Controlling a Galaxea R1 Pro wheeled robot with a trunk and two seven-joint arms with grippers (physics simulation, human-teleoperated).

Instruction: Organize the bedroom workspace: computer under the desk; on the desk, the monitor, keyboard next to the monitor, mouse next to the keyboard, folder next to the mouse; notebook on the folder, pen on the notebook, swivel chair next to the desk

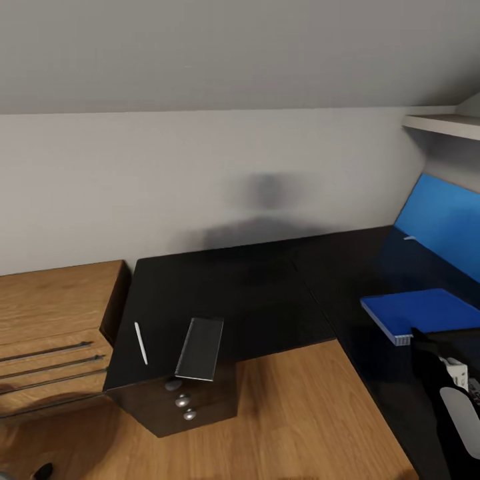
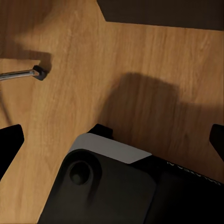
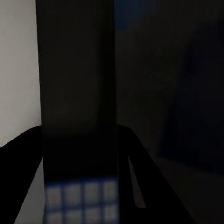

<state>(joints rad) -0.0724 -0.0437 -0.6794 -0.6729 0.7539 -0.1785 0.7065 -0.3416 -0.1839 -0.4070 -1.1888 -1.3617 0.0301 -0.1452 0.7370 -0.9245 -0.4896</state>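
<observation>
Desk (image 1: 267, 287), black, by grey wall; white pen (image 1: 141, 343) beside dark notebook (image 1: 200, 349) at its left end, blue folder (image 1: 427, 312) well apart at right. Left wrist: wood floor (image 2: 93, 70) below, left gripper state unclear. Right wrist: right gripper (image 3: 79, 186) pinching flat dark thing with blue squares.

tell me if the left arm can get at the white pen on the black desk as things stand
Probably yes: the thin white pen lies bare near the black desk's left edge, beside the dark notebook, nothing on top; the left arm's own position is unclear.

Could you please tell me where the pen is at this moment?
In the head view the pen lies on the left end of the black desk, just left of the dark notebook and near the wooden dresser.
</observation>
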